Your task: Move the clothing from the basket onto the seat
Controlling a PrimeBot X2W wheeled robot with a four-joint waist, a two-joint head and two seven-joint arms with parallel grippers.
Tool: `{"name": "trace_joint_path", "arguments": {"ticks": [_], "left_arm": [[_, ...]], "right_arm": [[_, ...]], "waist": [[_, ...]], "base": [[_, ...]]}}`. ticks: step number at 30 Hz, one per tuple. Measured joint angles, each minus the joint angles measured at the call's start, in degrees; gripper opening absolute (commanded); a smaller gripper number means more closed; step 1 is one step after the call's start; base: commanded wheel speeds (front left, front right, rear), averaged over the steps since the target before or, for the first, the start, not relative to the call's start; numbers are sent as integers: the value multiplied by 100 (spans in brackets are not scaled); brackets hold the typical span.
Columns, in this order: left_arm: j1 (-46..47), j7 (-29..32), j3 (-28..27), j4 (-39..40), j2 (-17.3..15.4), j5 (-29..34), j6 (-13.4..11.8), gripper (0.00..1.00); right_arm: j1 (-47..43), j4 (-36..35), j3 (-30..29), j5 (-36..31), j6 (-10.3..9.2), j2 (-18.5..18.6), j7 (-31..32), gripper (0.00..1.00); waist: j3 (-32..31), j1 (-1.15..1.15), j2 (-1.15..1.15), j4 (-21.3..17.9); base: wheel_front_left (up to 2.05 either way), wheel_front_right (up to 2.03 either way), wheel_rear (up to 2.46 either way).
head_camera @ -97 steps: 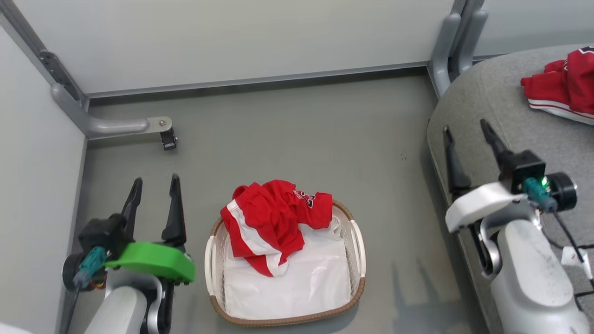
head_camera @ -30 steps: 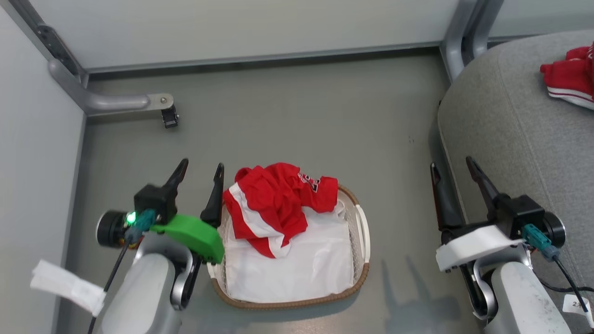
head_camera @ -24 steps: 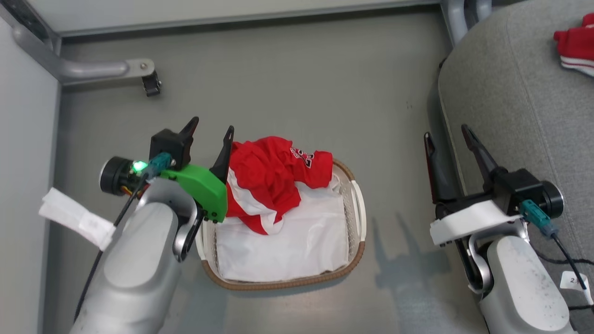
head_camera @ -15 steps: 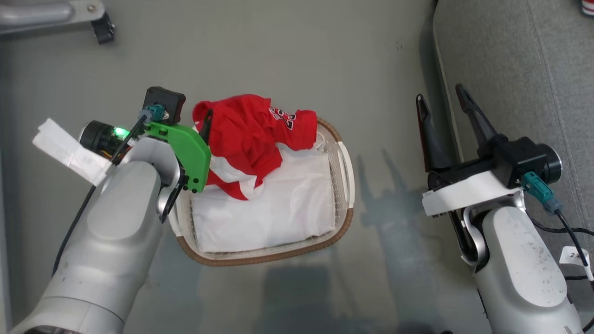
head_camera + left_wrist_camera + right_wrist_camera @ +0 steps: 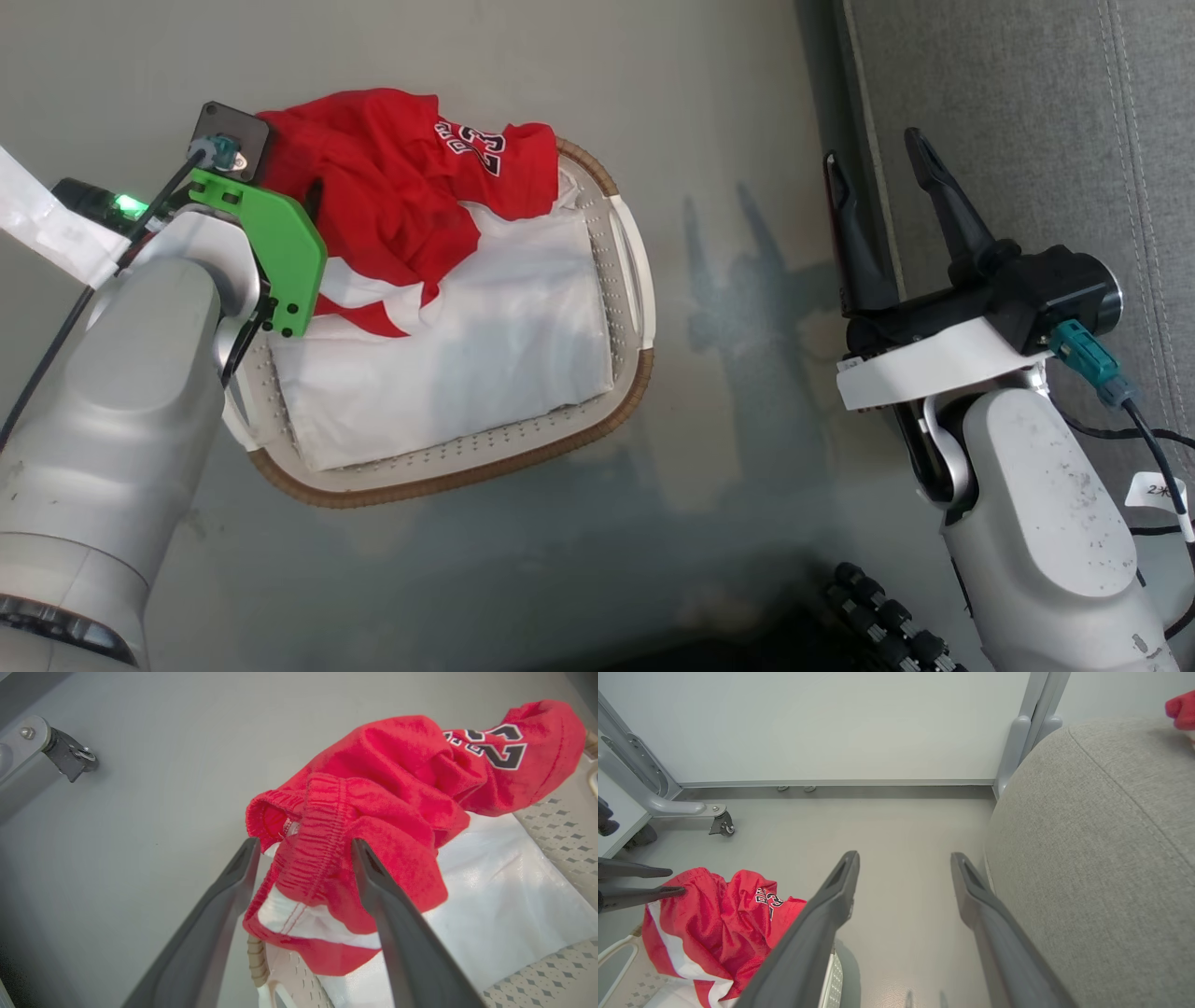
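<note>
Clothing (image 5: 392, 177): red garment with white side stripe and black "23", heaped at the far end of the basket (image 5: 448, 485) and draped partly over its rim. The long axis of the heap runs across the basket. Its elastic waistband end lies toward the robot's left, and the numbered end lies toward the seat side.

White sheet (image 5: 467, 345): lines the basket under the garment and is bare over the near half.

Left gripper (image 5: 304, 843): the nearer of the two, at the waistband end. Its fingers are spread and straddle the gathered waistband fold, one on each side. They have not closed, and nothing is gripped. The fabric sits directly ahead between the tips, so closing here would likely catch the waistband across its width.

Right gripper (image 5: 873, 149): fingers parted, holding nothing. It hangs over the floor (image 5: 709, 93) just beside the seat edge, well apart from the basket.

Seat (image 5: 1027, 112): grey cushion to the robot's right, with bare floor between it and the basket. Red cloth (image 5: 1181, 711) shows at its far corner in the right wrist view.

Judgement: the carry would run rightward, from the left-hand side across to the seat.
</note>
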State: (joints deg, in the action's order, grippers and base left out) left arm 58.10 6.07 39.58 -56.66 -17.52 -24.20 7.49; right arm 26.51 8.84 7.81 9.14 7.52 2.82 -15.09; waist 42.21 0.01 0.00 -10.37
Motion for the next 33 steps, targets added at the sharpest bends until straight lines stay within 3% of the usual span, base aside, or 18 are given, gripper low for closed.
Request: {"name": "trace_joint_path", "arguments": {"ticks": [7,8,9,11,12,22,33], "left_arm": [[151,193,448,-85,-87,-285,0,100],[151,193,510,-77,-96,-327,0,94],[154,182,563,-67,-109,-365,0,61],[163,105,693,-19,-125,-430,0,7],[163,69,736,8,-123,-455,0,0],[123,-490,1306,463,-110,-896,2,0],[-81,-1082,1798,1312,30,-1467,2,0]], "right_arm": [[38,1,33,52,0,0,0,100],[47,4,32,53,0,0,0,100],[63,9,32,58,0,0,0,100],[101,11,26,64,0,-1,0,100],[105,11,20,69,0,-1,0,100],[81,131,-42,67,0,-2,0,100],[-262,396,-260,-153,0,-5,0,100]], "waist": [[304,0,0,-212],[326,0,0,-226],[347,0,0,-238],[368,-1,0,-240],[366,0,0,-234],[94,-1,0,-91],[-662,-1,0,147]], "base": [[0,0,0],[0,0,0],[0,0,0],[0,0,0],[0,0,0],[0,0,0],[0,0,0]]}}
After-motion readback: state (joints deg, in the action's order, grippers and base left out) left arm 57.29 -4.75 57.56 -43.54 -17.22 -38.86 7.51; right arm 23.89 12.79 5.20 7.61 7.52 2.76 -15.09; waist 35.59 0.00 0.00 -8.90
